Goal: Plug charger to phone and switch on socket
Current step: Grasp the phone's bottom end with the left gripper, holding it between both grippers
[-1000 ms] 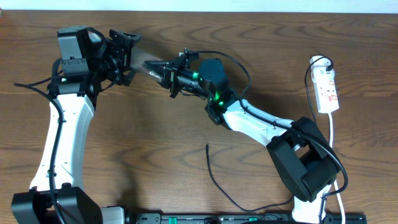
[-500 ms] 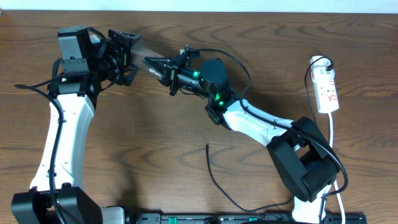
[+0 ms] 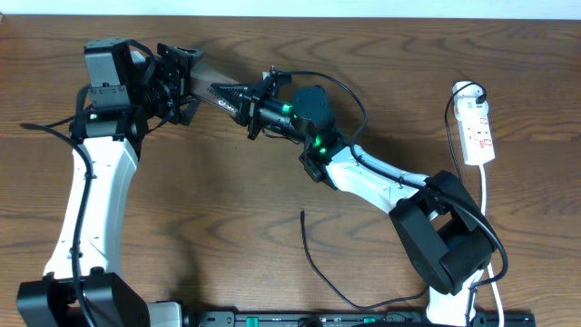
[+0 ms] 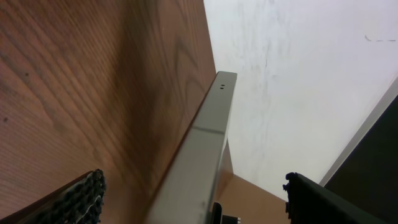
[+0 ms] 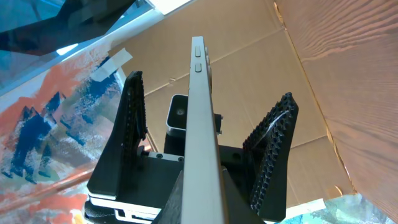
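The phone [image 3: 203,76] is a slim grey-brown slab held edge-up above the far left of the table. My right gripper [image 3: 221,92] is shut on one end of it. In the right wrist view the phone's edge [image 5: 200,106] runs up from my right jaws [image 5: 209,205]. My left gripper [image 3: 184,82] is open, its two fingers either side of the phone's other end without touching; the left wrist view shows the phone [image 4: 208,137] between the spread jaws [image 4: 193,180]. The charger [image 3: 309,247], a thin black cable, lies loose on the table, tip at the centre. The socket [image 3: 477,133] lies at the far right.
The socket's white cord [image 3: 487,195] runs down the right edge toward the right arm's base [image 3: 445,250]. The left arm [image 3: 91,200] stretches along the left side. The table's back edge meets a white wall just behind the grippers.
My right gripper still holds the phone in place between the open left fingers. The charger and the socket have not moved.
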Action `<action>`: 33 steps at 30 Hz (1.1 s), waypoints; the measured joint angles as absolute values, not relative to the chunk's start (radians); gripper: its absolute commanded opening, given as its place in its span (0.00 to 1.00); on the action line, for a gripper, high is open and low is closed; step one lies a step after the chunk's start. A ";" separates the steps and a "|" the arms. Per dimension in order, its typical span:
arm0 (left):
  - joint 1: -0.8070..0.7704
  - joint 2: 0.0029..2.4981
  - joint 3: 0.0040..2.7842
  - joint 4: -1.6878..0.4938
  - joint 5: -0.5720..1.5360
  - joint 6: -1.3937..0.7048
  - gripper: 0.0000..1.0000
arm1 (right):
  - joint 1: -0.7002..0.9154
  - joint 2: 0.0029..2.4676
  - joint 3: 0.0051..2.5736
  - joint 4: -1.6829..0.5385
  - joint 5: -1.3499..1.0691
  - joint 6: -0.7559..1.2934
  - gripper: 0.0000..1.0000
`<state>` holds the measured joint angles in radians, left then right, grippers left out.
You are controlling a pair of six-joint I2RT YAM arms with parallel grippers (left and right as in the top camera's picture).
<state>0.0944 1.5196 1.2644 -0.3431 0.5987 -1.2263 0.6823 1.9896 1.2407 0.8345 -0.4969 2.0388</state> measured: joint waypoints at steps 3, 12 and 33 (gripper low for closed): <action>0.094 1.520 1.264 -0.344 0.599 -1.226 0.89 | 0.682 1.990 1.241 0.833 -0.497 2.038 0.01; 0.094 1.526 1.188 -0.245 0.601 -1.230 0.90 | 0.682 1.990 1.241 0.821 -0.497 2.039 0.02; 0.094 1.530 1.185 -0.201 0.630 -1.222 0.19 | 0.682 1.990 1.241 0.801 -0.506 2.039 0.02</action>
